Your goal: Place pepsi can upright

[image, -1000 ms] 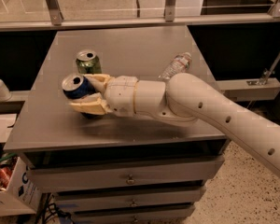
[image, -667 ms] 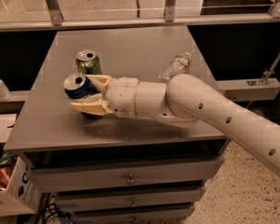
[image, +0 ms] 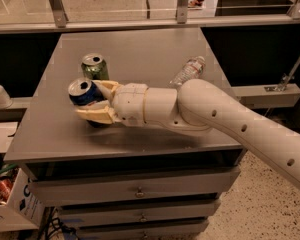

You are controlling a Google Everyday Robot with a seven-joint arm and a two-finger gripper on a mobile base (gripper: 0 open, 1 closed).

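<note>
The pepsi can [image: 85,94], dark blue with a silver top and pull tab, sits between the two cream fingers of my gripper [image: 96,100] at the left middle of the grey table [image: 140,54]. It is tilted a little, its top facing up and left. The fingers are opening at its sides, one above and one below in the picture. Its lower part is hidden by the lower finger [image: 96,115], so I cannot tell whether its base touches the table. My arm reaches in from the lower right.
A green can [image: 95,66] stands upright just behind the pepsi can. A clear plastic bottle [image: 189,70] lies on its side at the table's right. Drawers sit below the tabletop. A box [image: 10,204] of items stands on the floor at the left.
</note>
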